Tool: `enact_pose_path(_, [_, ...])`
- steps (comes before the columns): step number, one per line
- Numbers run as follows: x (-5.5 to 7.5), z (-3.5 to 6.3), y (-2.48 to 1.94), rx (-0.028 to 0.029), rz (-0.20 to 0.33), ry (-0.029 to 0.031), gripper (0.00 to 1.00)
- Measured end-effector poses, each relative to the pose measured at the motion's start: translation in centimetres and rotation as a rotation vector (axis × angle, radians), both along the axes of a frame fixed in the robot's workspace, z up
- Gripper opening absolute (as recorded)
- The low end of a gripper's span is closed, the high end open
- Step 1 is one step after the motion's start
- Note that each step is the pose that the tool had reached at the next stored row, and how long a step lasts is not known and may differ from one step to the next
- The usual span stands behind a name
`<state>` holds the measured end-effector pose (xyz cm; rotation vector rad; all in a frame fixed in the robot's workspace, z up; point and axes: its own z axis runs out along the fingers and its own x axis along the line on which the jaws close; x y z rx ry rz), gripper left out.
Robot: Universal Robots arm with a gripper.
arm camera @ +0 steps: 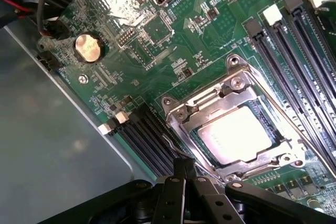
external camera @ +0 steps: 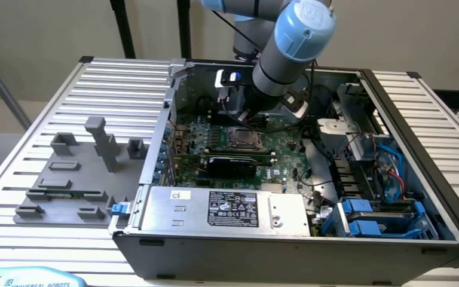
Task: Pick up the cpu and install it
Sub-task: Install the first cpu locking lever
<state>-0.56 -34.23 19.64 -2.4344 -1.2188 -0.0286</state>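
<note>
Cpu (arm camera: 239,135) sits seated in the socket (arm camera: 236,124) (install seemingly done), pincer (arm camera: 184,169) shut and empty just beside it; next calls for a clean lift away.

The cpu (arm camera: 240,136) is showing a smooth, glossy metal top beside the matt black pincer (arm camera: 184,174); its socket frame (arm camera: 231,85) is gleaming as bare metal.

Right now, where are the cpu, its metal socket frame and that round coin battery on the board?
cpu (arm camera: 236,136), wrist view, middle of its pale metal top.
socket frame (arm camera: 234,81), wrist view, its metal rim.
coin battery (arm camera: 87,47), wrist view, centre of its round face.
</note>
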Motion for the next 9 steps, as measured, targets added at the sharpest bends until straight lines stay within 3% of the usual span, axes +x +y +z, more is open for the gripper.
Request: enact_pose_path(9, [0.62,-0.48,-0.05,0.0,0.015,0.0003,0.11])
